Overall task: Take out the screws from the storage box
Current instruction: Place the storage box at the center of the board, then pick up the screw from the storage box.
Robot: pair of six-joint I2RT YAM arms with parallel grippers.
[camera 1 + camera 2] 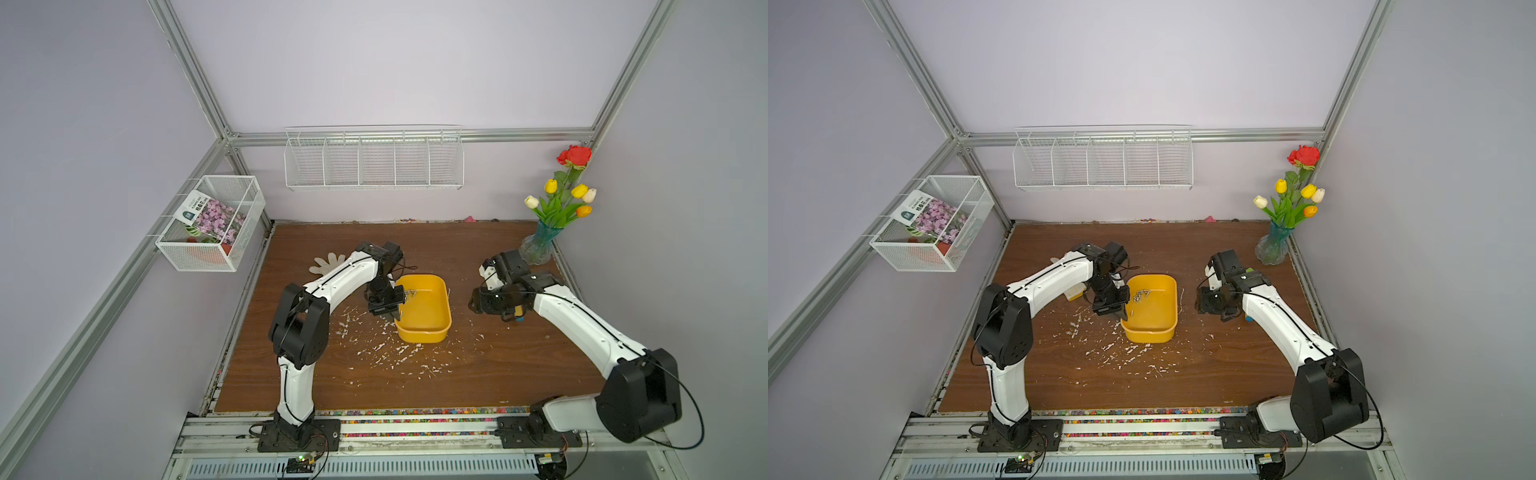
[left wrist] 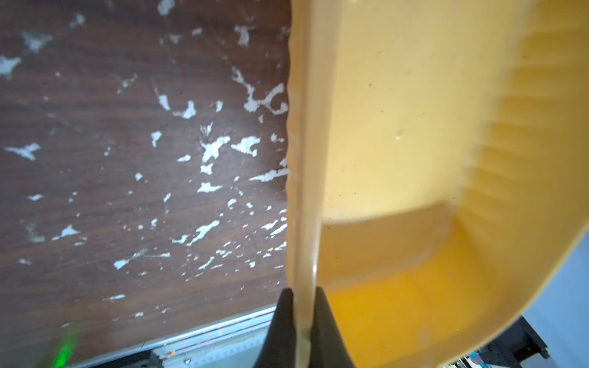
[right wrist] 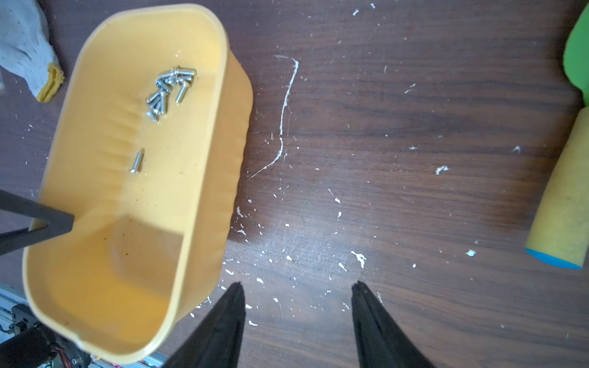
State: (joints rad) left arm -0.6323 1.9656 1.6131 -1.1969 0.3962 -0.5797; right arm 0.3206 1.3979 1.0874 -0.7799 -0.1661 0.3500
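Observation:
The yellow storage box [image 1: 428, 322] [image 1: 1154, 322] sits mid-table. Several small silvery screws [image 1: 411, 293] [image 1: 1141, 296] lie inside it near its far end. In the right wrist view most of the screws [image 3: 169, 89] are bunched together on the box [image 3: 127, 270] floor, and one lies apart, closer to the middle. My left gripper [image 1: 397, 308] [image 1: 1123, 311] [image 2: 303, 291] is shut on the box's left rim [image 2: 304, 191], one finger inside the wall and one outside. My right gripper [image 1: 474, 300] [image 1: 1200, 301] [image 3: 298, 283] hangs open over bare wood to the right of the box, holding nothing.
White flecks [image 1: 382, 345] litter the wood in front of the box. A white glove [image 1: 328, 264] [image 3: 25, 47] lies behind the left arm. A yellow foam roll [image 3: 561, 197] lies by the right gripper. A flower vase [image 1: 540, 247] stands back right. Wire baskets [image 1: 374, 162] hang on the walls.

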